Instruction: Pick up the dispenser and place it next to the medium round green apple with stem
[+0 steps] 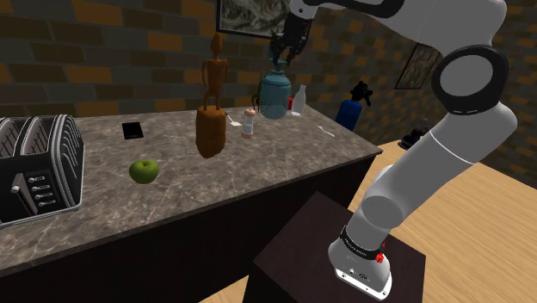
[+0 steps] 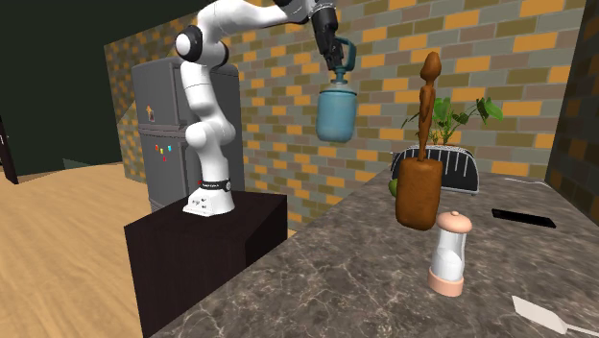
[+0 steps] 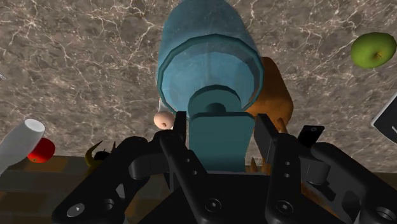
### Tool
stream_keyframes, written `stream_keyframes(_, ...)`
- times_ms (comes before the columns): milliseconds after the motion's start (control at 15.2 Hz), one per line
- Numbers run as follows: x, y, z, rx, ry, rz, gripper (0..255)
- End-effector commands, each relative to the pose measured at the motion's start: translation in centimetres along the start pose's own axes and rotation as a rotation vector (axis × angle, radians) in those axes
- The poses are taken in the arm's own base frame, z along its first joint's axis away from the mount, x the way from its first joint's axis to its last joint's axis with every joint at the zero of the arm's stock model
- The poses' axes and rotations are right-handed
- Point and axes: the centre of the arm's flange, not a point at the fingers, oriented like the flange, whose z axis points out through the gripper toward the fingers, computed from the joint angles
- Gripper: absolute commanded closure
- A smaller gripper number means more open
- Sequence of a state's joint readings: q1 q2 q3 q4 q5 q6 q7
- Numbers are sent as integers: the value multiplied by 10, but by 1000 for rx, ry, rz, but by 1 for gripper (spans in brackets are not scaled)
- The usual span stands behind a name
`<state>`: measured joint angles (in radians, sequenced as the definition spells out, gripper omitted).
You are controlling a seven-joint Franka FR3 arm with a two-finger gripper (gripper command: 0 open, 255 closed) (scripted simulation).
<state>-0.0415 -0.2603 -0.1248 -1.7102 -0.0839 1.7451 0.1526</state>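
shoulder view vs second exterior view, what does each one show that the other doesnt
The shoulder view adds a blue spray bottle with a black top and a framed picture on the brick wall. The second exterior view adds a grey fridge behind the arm and a leafy plant. Both share the gripper shut on the blue dispenser, held above the marble counter, plus the brown figure and the pink-capped shaker.

White arm [image 1: 400,202], dark rings at the joints, red marks near its base; all-black hand [image 3: 221,127] showing screws.
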Motion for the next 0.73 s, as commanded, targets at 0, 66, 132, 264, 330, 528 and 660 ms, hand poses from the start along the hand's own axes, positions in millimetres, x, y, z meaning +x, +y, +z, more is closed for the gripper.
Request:
stream_keyframes(0, -1, -24, 9, 0, 2, 1, 255)
stream_keyframes(66, -2, -36, 15, 0, 2, 1, 255)
stream_keyframes(132, -3, -48, 20, 0, 2, 1, 255)
stream_keyframes(264, -5, -71, 32, 0, 2, 1, 255)
stream_keyframes(330, -6, -83, 38, 0, 2, 1, 255)
stream_keyframes(528, -10, -118, 55, 0, 2, 1, 255)
stream_keyframes(660, -12, -142, 67, 0, 2, 1, 255)
